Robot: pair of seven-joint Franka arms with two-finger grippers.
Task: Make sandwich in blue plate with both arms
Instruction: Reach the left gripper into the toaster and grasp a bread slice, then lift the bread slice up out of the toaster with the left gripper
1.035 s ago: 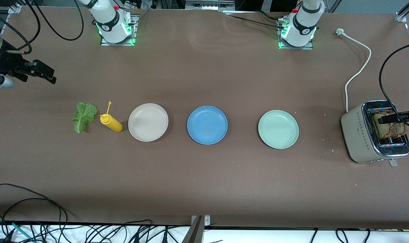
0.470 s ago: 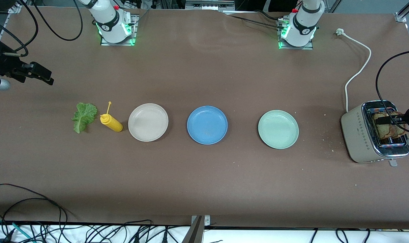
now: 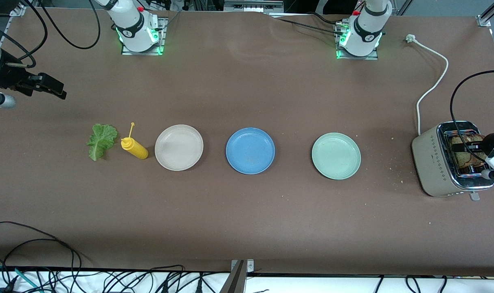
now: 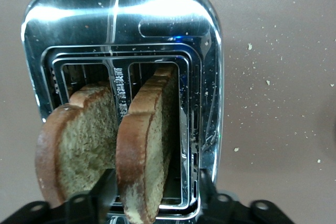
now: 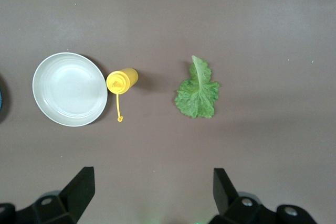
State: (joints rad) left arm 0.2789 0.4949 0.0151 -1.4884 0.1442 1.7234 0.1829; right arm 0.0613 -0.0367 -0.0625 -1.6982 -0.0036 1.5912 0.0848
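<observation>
Two brown bread slices (image 4: 79, 145) (image 4: 144, 145) stand upright in the toaster (image 3: 436, 162) at the left arm's end of the table. My left gripper (image 4: 156, 182) (image 3: 468, 148) is down over the toaster, open. One finger sits between the slices against the crust. The other stands clear of the slice beside the slot's edge. The blue plate (image 3: 250, 150) lies bare at mid table. A green lettuce leaf (image 3: 101, 140) (image 5: 198, 92) lies at the right arm's end. My right gripper (image 3: 59, 91) (image 5: 155, 182) hangs open above the table there, holding nothing.
A yellow squeeze bottle (image 3: 135, 148) (image 5: 122, 81) lies between the lettuce and a beige plate (image 3: 178, 147) (image 5: 69, 88). A pale green plate (image 3: 336, 156) sits between the blue plate and the toaster. The toaster's white cord (image 3: 432, 85) trails toward the left arm's base. Crumbs dot the table.
My left wrist has moved in over the toaster and its fingers have narrowed around one slice. My right gripper has only shifted slightly.
</observation>
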